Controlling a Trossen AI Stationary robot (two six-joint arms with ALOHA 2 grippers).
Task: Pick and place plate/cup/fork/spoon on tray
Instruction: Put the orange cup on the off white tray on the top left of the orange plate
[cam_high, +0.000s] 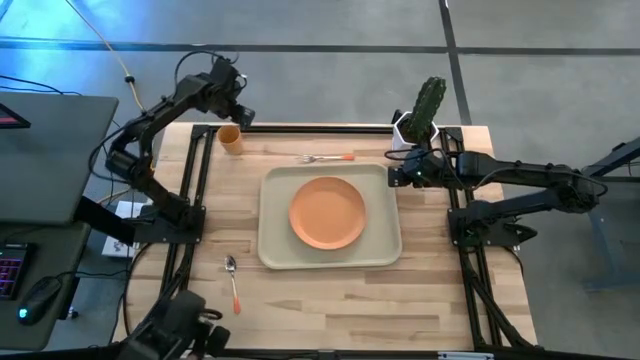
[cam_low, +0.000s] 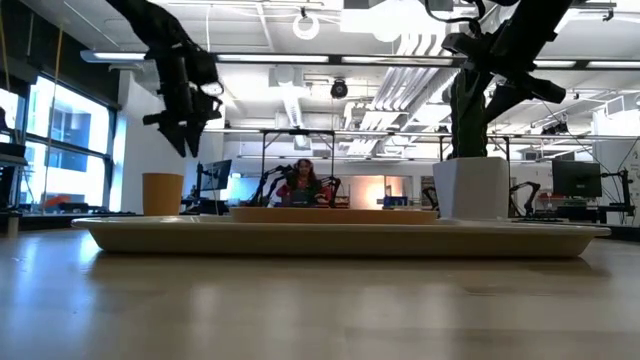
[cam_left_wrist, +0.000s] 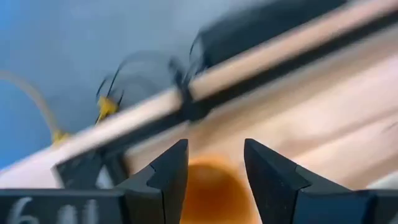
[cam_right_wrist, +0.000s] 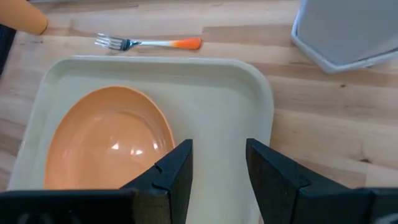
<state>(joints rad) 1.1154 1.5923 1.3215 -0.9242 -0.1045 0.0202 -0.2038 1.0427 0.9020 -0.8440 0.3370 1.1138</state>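
The orange plate (cam_high: 327, 212) lies flat in the beige tray (cam_high: 275, 250) at the table's middle. The yellow-orange cup (cam_high: 230, 138) stands upright on the table at the far left. My left gripper (cam_left_wrist: 216, 163) is open just above the cup (cam_left_wrist: 213, 194), apart from it. The fork (cam_high: 326, 157) lies on the table beyond the tray's far rim. The spoon (cam_high: 232, 281) lies on the table near the tray's near left corner. My right gripper (cam_right_wrist: 218, 165) is open and empty above the tray's far right corner.
A white pot with a green cactus (cam_high: 418, 122) stands at the table's far right, close beside my right gripper. Black rails (cam_high: 196, 190) run along the table's left, right and far edges. A laptop (cam_high: 45, 150) sits off the table to the left.
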